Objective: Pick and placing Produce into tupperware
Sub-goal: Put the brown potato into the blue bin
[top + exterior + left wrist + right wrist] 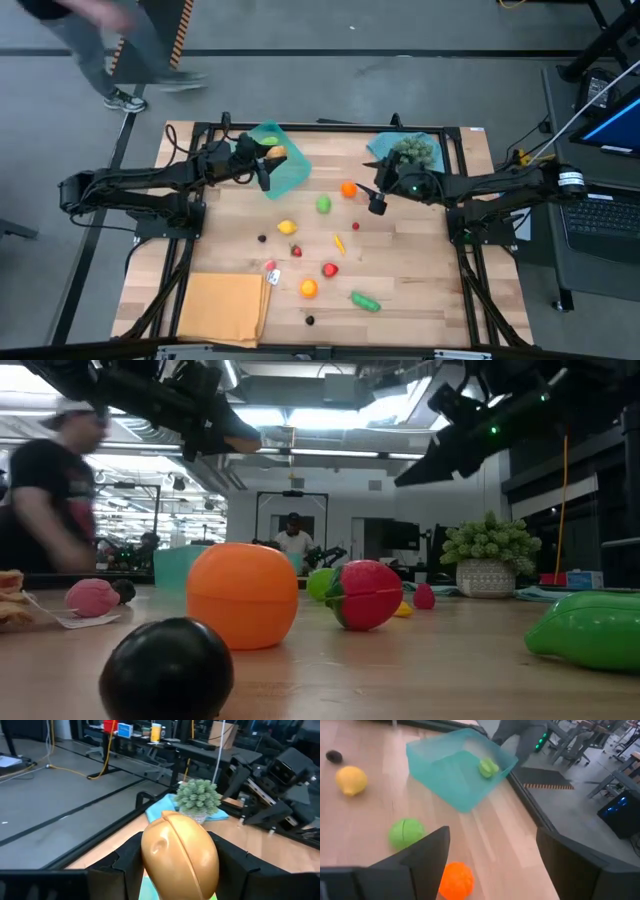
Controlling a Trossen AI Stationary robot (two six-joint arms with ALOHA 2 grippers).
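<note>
The teal tupperware tray lies at the table's far left with one small yellow-green piece inside. My left gripper hovers over it, shut on a tan rounded piece of produce. My right gripper is open above the table, just right of an orange fruit that lies near its one finger. Loose on the wood are a green fruit, a yellow lemon, red pieces, a second orange, a green pod and dark berries. My left gripper pinches the tan piece between its two fingers, one on each side of its rounded body. The fingers come roughly level from the table's left. The piece is lifted clear, high above the tray.
A bushy grey-green cluster stands on a blue piece at the far right. An orange-tan mat lies at the near left corner. A person walks beyond the far edge. Bare wood shows along the near right.
</note>
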